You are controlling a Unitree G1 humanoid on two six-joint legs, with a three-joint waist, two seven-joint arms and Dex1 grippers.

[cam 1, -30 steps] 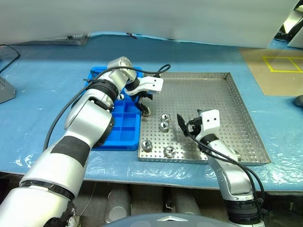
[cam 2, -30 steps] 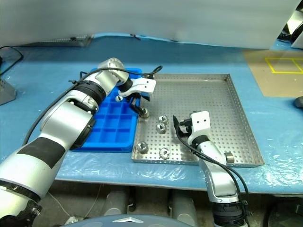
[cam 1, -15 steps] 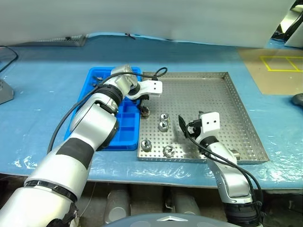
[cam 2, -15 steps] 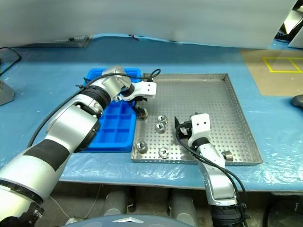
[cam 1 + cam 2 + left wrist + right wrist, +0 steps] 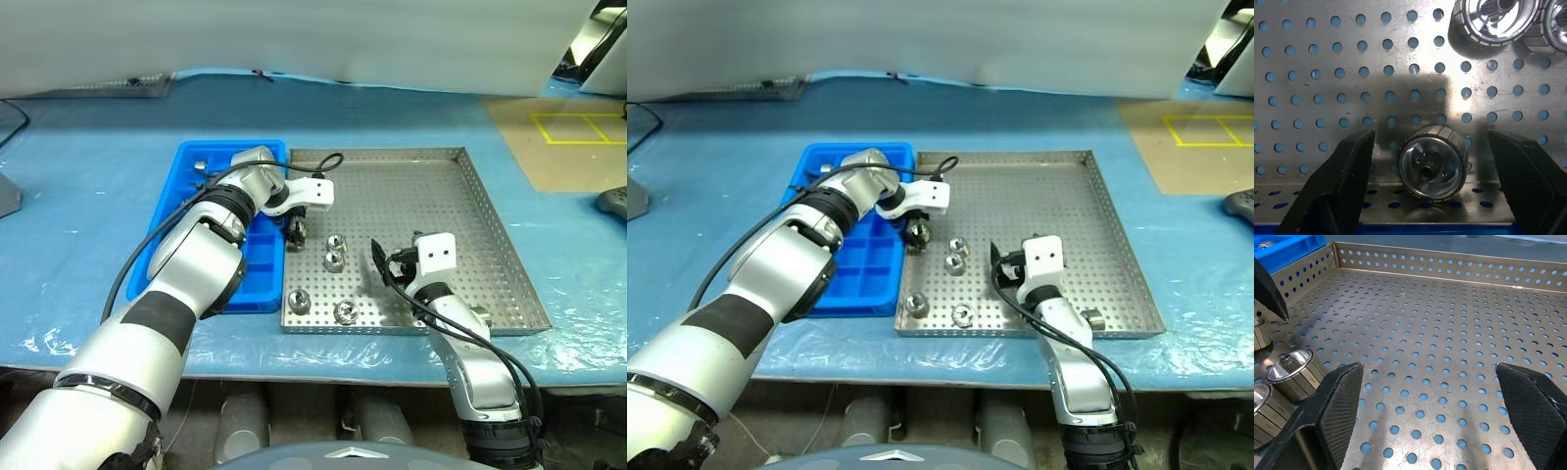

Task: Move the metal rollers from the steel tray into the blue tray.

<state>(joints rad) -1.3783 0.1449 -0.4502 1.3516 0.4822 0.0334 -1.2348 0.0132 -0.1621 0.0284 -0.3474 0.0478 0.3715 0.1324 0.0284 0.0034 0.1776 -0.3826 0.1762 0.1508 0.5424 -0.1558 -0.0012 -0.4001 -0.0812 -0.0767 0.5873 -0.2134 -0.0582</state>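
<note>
While head cam hides gap, L wrist cam shows left gripper (image 5: 1427,169) apart astride roller (image 5: 1432,160), prob untouched, right gripper (image 5: 1440,396) wide

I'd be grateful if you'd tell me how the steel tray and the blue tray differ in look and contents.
The steel tray is silver metal with a hole-dotted floor; the blue tray is plastic, split into square compartments. The steel tray is wider and squarer; the blue tray is narrower. The steel tray holds several metal rollers. Both lie flat, side by side.
</note>
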